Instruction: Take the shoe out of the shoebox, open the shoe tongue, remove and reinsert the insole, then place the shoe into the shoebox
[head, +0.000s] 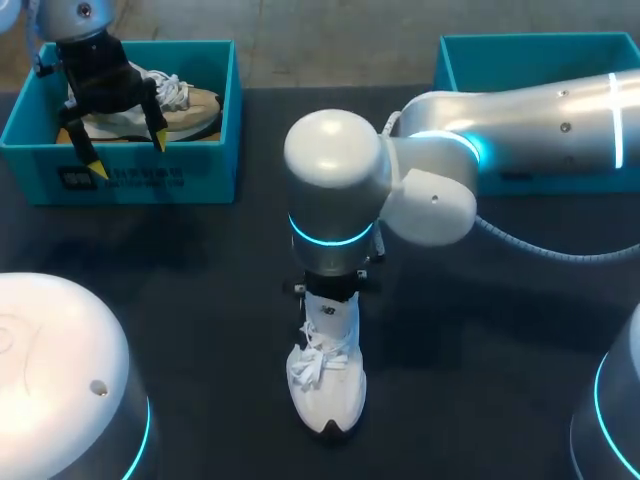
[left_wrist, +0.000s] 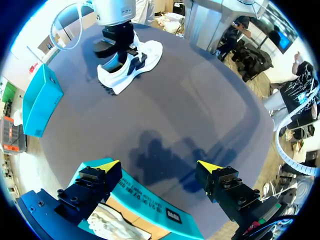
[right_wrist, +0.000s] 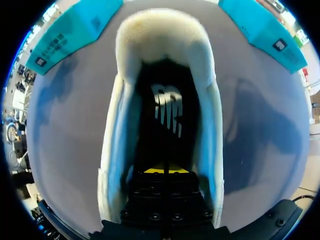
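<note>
1. Right gripper (right_wrist: 167, 171): fingers pressed together, sunk in the mouth of the white shoe (right_wrist: 117, 130), tips down on the black insole (right_wrist: 167, 107). Cannot tell whether the insole's edge is nipped between them.
2. White shoe stands upright on the table (head: 200, 300), near its middle and out of any box. The head view hides the gripper under the right arm's wrist, with the shoe's laced front (head: 325, 385) showing below it.
3. Left gripper (left_wrist: 160, 165): fingers spread, nothing between them. It hangs over the left shoebox (head: 125, 175), well apart from the white shoe. A second, tan-and-white shoe (head: 190, 100) lies in that box.
4. The right shoebox (head: 500, 42) sits at the far right of the table, its inside mostly hidden by the right arm.
5. Progress, judged:
   - Shoe out of box: done.
   - Tongue opened: probably done. The mouth gapes wide enough to bare the insole.
   - Insole removal: in hand. The insole lies flat inside, not yet out.
   - Left to do: lift the insole out, reinsert it, and put the shoe back in the box.
</note>
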